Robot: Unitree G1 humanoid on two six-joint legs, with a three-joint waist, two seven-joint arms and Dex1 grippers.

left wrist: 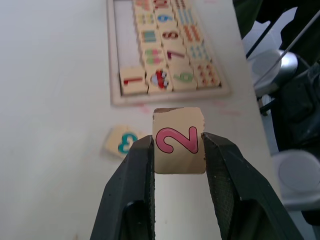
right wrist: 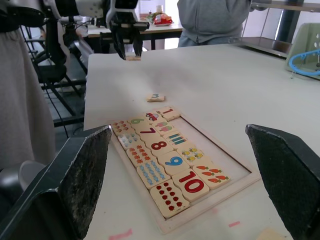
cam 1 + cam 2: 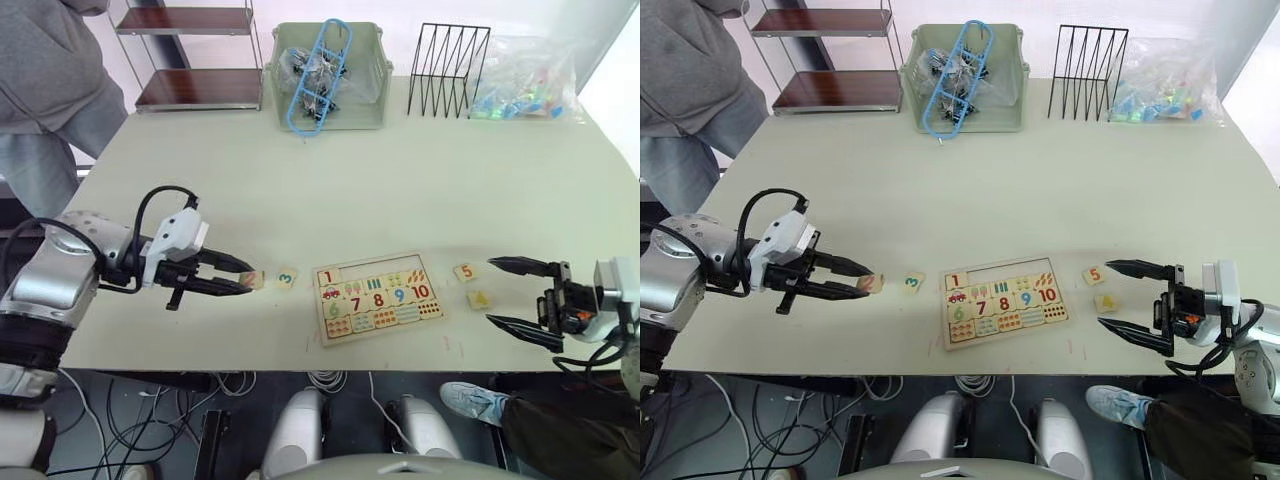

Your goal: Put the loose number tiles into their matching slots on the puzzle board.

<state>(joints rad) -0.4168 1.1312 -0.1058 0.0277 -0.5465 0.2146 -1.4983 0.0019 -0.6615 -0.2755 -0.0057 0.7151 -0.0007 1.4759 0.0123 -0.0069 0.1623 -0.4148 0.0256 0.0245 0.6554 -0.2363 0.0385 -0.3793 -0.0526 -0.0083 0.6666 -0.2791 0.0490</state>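
Left gripper (image 3: 245,279) is clamped on the small square pale-wood tile printed with a pink 2 (image 1: 178,140), held just above the pale table (image 3: 300,190) near its front edge. The pale-wood tile with a teal 3 (image 3: 286,279) lies flat just beside it, between it and the rectangular wooden puzzle board (image 3: 377,296). The tile with a red 1 (image 3: 328,276) sits in the board's top-left slot. Tiles with an orange 5 (image 3: 465,271) and a yellow 4 (image 3: 479,298) lie off the board's right edge. Right gripper (image 3: 505,292) hovers spread wide, holding nothing, near the 4.
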